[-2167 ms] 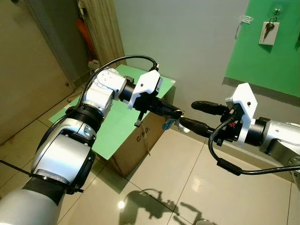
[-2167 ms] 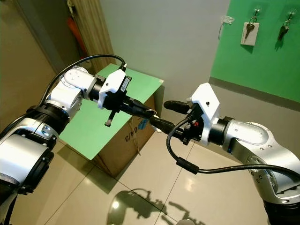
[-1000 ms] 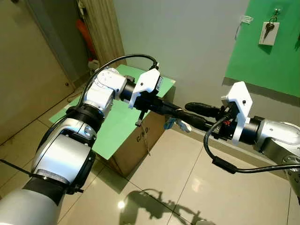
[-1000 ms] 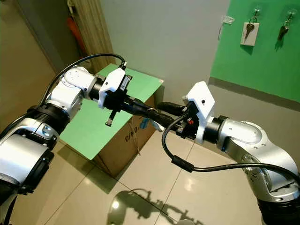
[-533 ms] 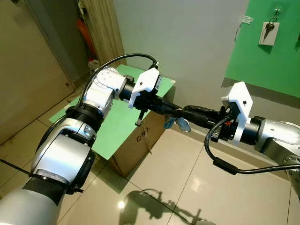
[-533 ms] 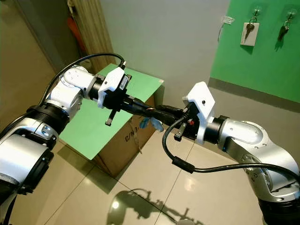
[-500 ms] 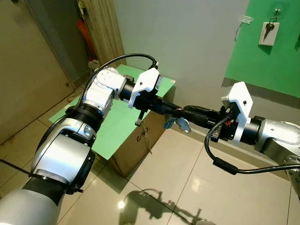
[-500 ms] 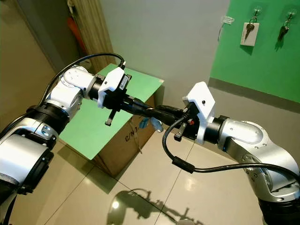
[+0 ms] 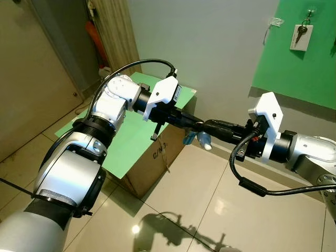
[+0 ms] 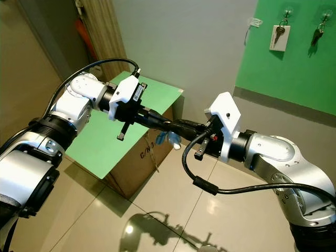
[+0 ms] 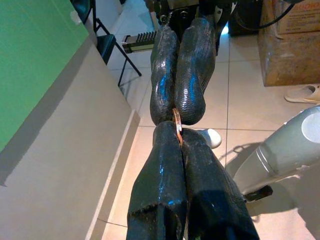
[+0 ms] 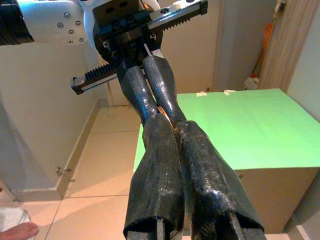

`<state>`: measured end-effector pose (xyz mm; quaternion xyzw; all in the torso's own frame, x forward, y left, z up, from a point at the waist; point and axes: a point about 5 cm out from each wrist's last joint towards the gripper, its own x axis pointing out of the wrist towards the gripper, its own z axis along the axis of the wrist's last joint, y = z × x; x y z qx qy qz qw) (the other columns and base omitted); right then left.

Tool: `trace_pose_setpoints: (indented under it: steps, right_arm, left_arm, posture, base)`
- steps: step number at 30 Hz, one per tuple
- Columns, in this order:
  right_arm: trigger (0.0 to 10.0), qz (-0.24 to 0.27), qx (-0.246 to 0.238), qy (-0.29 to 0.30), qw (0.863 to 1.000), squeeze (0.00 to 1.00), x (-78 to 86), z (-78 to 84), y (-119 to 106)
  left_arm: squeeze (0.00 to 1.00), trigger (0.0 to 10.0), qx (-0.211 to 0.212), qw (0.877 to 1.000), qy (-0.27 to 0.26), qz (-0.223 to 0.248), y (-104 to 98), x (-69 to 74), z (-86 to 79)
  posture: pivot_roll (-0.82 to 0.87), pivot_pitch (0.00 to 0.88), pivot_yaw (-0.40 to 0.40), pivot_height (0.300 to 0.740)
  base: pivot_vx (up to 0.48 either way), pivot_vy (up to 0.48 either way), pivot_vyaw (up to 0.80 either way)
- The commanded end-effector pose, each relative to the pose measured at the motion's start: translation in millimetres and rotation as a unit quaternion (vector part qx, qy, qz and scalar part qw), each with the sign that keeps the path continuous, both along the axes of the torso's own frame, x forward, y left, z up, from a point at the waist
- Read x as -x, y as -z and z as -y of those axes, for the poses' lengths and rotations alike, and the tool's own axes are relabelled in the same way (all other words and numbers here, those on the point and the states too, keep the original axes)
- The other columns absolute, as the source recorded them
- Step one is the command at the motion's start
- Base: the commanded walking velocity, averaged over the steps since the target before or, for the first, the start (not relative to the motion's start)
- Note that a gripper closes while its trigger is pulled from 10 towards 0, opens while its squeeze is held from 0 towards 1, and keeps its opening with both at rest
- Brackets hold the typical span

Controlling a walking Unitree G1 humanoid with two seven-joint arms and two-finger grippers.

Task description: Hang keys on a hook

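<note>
A copper key ring (image 11: 176, 121) is pinched between both grippers, which meet tip to tip in mid-air above the floor. My left gripper (image 9: 199, 126) is shut on the ring from the left. My right gripper (image 9: 208, 126) is shut on the same ring (image 12: 162, 113) from the right. A blue and white fob (image 9: 202, 139) dangles beneath the joined tips. High on the wall, a green panel (image 9: 299, 63) carries a hook (image 9: 310, 10) with a key and tag (image 9: 301, 34). A piece of clear tape sits at the panel's left edge.
A cardboard box (image 9: 157, 163) topped with a green sheet (image 9: 131, 131) stands under my left arm against the grey wall. Glossy tiled floor (image 9: 199, 210) lies below the grippers. A second bunch of keys (image 10: 317, 32) hangs further right. A person's foot (image 12: 15, 233) shows on the floor.
My right gripper, open at the left one's tips before, has shut on the ring. The fob has swung slightly.
</note>
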<state>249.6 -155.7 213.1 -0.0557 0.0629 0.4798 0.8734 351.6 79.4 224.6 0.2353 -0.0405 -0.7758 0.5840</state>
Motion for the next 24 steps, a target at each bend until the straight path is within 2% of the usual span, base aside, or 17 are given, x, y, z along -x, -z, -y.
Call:
trace_pose_setpoints:
  steps: [1, 2, 4, 5, 7, 8, 24]
  right_arm:
    - [0.0, 0.008, -0.01, -0.024, 1.0, 0.0, 4.9, -7.1, -4.3]
    - [0.0, 0.008, -0.01, -0.024, 1.0, 0.0, 4.9, -7.1, -4.3]
    - [0.0, 0.008, -0.012, -0.023, 1.0, 0.0, 4.9, -7.4, -3.7]
    - [0.0, 0.007, -0.013, -0.022, 1.0, 0.0, 5.0, -7.4, -3.6]
    - [0.0, 0.007, -0.013, -0.022, 1.0, 0.0, 5.1, -7.5, -3.4]
    - [0.0, 0.007, -0.014, -0.022, 1.0, 0.0, 5.1, -7.5, -3.3]
    - [0.0, 0.006, -0.018, -0.013, 1.0, 0.0, 3.7, -7.9, -1.2]
  left_arm:
    - [0.0, 0.0, -0.005, 1.0, -0.011, 0.019, -8.0, -3.2, -0.2]
    - [0.0, 0.0, -0.005, 1.0, -0.011, 0.019, -8.0, -3.2, -0.2]
    - [0.0, 2.7, -0.005, 1.0, -0.024, 0.013, -9.0, -5.2, 0.3]
    - [0.0, 10.0, -0.005, 0.999, -0.039, 0.011, -9.1, -7.1, 0.9]
    - [0.0, 10.0, -0.002, 0.998, -0.064, 0.014, -9.9, -10.4, 2.1]
    - [1.0, 10.0, 0.001, 0.997, -0.073, 0.013, -10.4, -11.6, 2.6]
    - [1.0, 10.0, 0.024, 0.993, -0.113, 0.012, -16.3, -17.2, 0.0]
  posture:
    - [-0.28, 0.0, 0.133, 0.74]
    - [-0.28, 0.0, 0.133, 0.74]
    - [-0.28, 0.0, 0.132, 0.74]
    - [-0.28, 0.0, 0.132, 0.74]
    - [-0.28, 0.0, 0.132, 0.74]
    - [-0.28, 0.0, 0.132, 0.74]
    - [-0.27, 0.0, 0.132, 0.74]
  base:
    - [0.0, 0.0, 0.0]
    - [0.0, 0.0, 0.0]
    - [0.0, 0.0, 0.0]
    - [0.0, 0.0, 0.0]
    - [0.0, 0.0, 0.0]
    - [0.0, 0.0, 0.0]
    - [0.0, 0.0, 0.0]
